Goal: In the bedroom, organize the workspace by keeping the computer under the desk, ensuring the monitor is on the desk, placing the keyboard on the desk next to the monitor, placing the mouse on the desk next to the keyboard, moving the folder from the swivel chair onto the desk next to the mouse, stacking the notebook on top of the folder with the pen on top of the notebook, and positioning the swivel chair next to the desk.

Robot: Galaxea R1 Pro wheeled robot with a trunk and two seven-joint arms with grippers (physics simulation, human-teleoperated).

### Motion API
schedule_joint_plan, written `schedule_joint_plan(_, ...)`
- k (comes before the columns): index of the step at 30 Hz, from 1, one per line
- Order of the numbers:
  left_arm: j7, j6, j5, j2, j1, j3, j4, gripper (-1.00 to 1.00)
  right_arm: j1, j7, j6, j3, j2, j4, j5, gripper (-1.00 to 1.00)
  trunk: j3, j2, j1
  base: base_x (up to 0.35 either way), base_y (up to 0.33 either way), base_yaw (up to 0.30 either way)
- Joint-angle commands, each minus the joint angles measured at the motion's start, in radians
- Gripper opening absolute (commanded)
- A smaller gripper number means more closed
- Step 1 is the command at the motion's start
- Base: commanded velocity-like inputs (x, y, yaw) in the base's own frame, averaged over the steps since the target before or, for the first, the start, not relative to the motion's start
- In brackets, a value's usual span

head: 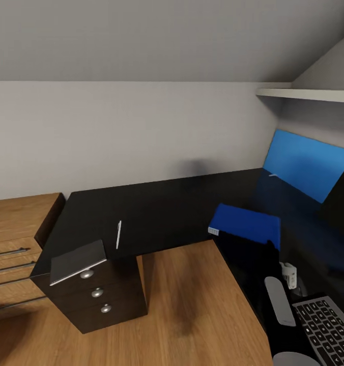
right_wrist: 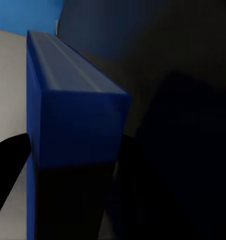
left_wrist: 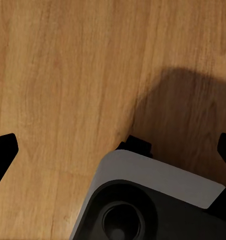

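Observation:
The black L-shaped desk [head: 156, 208] runs along the wall and turns toward me on the right. On its left end, above the drawer unit [head: 98, 295], the thin dark notebook [head: 76, 260] lies with the white pen [head: 118, 234] beside it. The blue folder [head: 246, 222] sits low over the desk's inner corner. My right gripper [head: 269, 247] holds its near edge. In the right wrist view the folder [right_wrist: 67, 100] stands between the dark fingers [right_wrist: 7, 170] of my right gripper [right_wrist: 72, 165]. The keyboard [head: 327, 330] lies at the lower right. My left gripper [left_wrist: 113, 150] is open over the floor.
A light wooden chest [head: 14, 239] with bar handles stands left of the desk. A blue panel [head: 299, 160] leans at the back right, partly covered by a large black shape [head: 342, 198]. A white shelf [head: 309, 94] hangs above. Wooden floor [head: 202, 305] fills the desk's inner corner.

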Motion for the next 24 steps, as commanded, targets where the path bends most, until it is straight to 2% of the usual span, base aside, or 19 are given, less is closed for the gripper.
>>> schedule_joint_plan(1,0.006,-0.004,0.008,0.000,-0.001,-0.009,0.000,1.00,-0.001,-0.001,-0.006,0.000,0.001,-0.003,-0.009,-1.00,-0.001,0.000,0.000,0.000,0.000,0.000)
schedule_joint_plan(8,0.006,-0.004,0.007,0.000,-0.001,-0.009,0.000,1.00,-0.001,-0.002,-0.018,-0.002,0.004,-0.061,-0.008,-1.00,-0.001,0.000,0.000,0.000,0.000,-0.048)
schedule_joint_plan(13,0.006,-0.004,0.008,0.000,-0.001,-0.008,0.000,1.00,-0.001,-0.003,-0.018,-0.003,0.004,-0.067,-0.009,-1.00,-0.001,0.000,0.000,0.000,0.000,-0.165)
schedule_joint_plan(24,0.006,-0.004,0.008,0.000,-0.001,-0.008,0.000,1.00,-0.001,-0.002,-0.014,-0.001,0.006,-0.067,-0.014,-1.00,-0.001,0.000,0.000,0.000,0.000,-0.046)
